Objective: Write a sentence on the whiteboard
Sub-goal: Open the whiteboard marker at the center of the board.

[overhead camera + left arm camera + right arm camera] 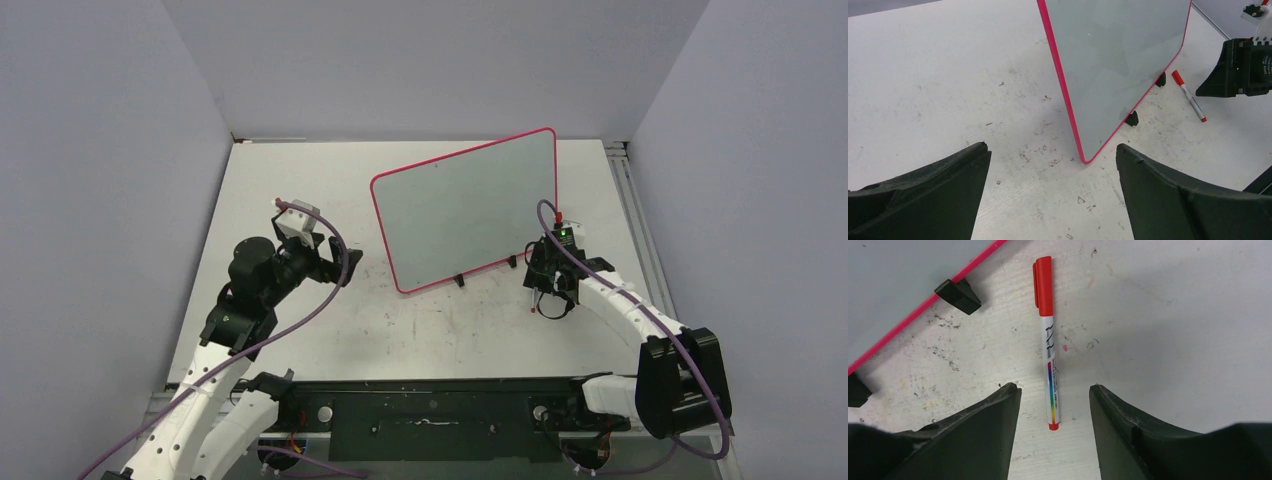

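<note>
1. Table [300,200]: white top, pretty scuffed up. There are loads of little grey specks and a few pink and reddish smudges, mostly around the middle and the near side.
2. Marker [1049,340]: lying flat on the right-hand part of the table. The red cap with a clip is on. The barrel is white with black squiggles, a rainbow strip and a small red plug at the tail.
3. Walls [100,150]: plain pale grey panels boxing the table in on the left, back and right.
4. Metal rail [630,200]: runs along the table's right edge.
5. Black plate [430,410]: sits across the near edge and has a few round holes in it.
</note>
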